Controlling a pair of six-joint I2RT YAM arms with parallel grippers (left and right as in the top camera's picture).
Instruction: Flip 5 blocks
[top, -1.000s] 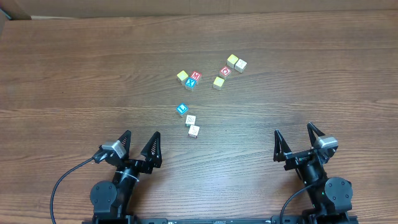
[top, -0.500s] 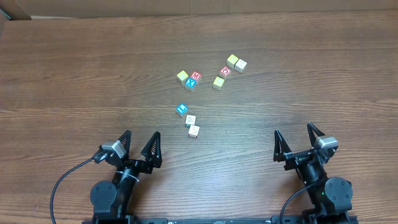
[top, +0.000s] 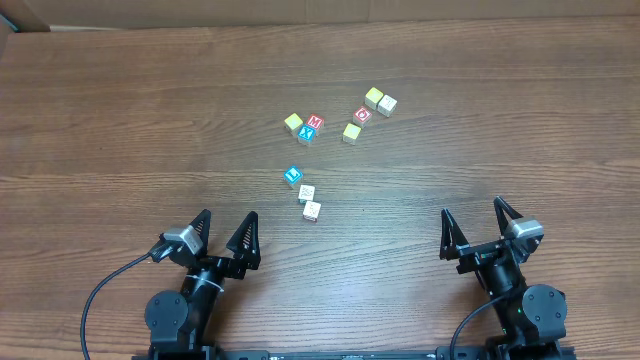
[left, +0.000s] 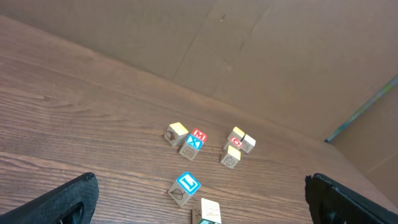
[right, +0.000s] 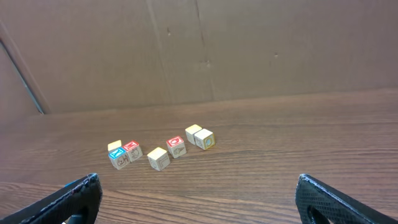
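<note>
Several small letter blocks lie scattered on the wooden table (top: 120, 130). Two cream blocks sit nearest the arms, with a blue L block just behind them. Farther back lie a yellow block (top: 293, 122), a red M block (top: 315, 122), a blue X block (top: 306, 134) and a group round a red O block (top: 363, 114) (right: 176, 146). My left gripper (top: 228, 222) stands open at the near left, well short of the blocks. Its fingers (left: 68, 199) hold nothing. My right gripper (top: 472, 212) is open and empty at the near right.
A cardboard wall (right: 199, 50) stands along the table's far edge. The remaining blocks of the far group, yellow (top: 352, 131), yellow (top: 374, 97) and cream (top: 387, 104), lie close together. Black cables (top: 95, 300) trail by the left arm's base.
</note>
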